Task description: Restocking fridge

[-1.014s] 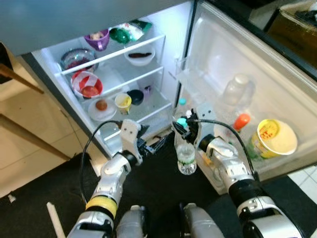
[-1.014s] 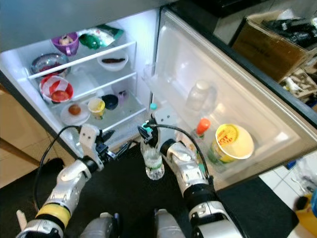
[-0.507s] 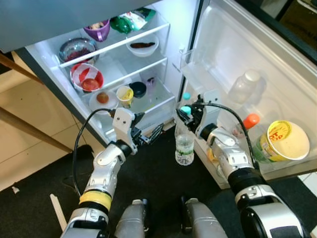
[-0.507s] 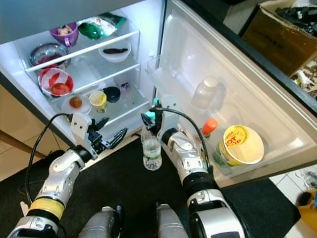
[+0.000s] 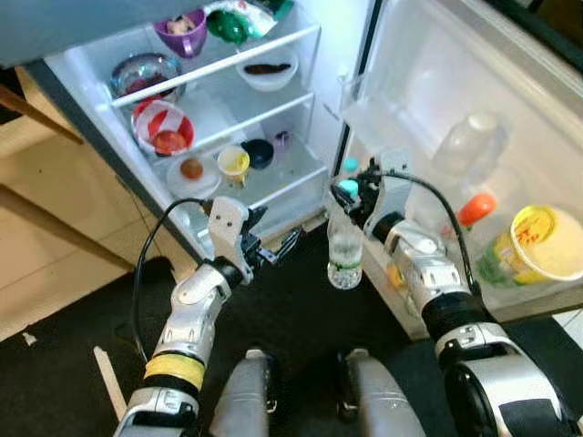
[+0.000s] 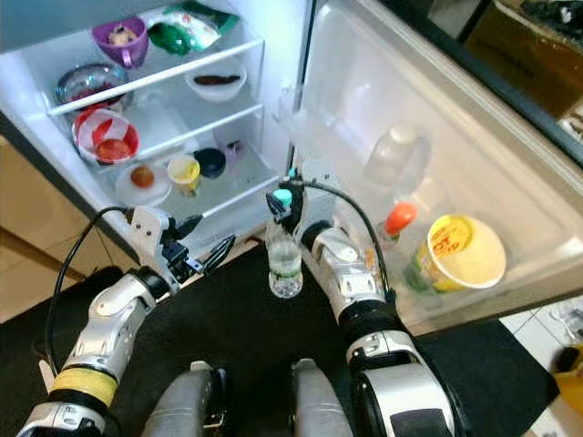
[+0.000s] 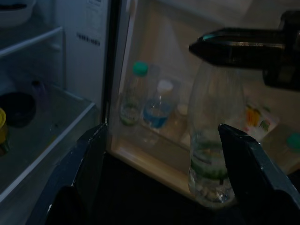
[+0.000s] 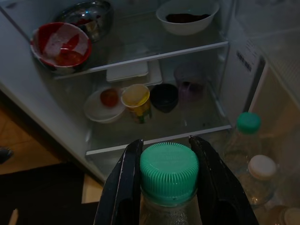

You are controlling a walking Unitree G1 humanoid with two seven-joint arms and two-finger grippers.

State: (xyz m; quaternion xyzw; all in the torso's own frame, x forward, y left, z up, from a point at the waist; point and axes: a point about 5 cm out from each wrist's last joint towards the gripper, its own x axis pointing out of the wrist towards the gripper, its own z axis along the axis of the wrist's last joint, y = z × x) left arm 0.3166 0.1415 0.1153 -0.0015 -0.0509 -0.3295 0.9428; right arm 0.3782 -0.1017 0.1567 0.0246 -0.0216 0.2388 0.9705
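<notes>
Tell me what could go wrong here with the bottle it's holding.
The right gripper grips the water bottle only at its green cap, so the hanging bottle could swing or slip. The door shelf already holds several bottles, so it may knock them.

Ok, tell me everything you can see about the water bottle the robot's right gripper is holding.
The water bottle is clear plastic with a ribbed teal-green cap and a white-and-green label low on its body. It hangs upright in the air over the dark mat, in front of the open fridge. The right gripper holds it by the neck, one black finger on each side of the cap.
</notes>
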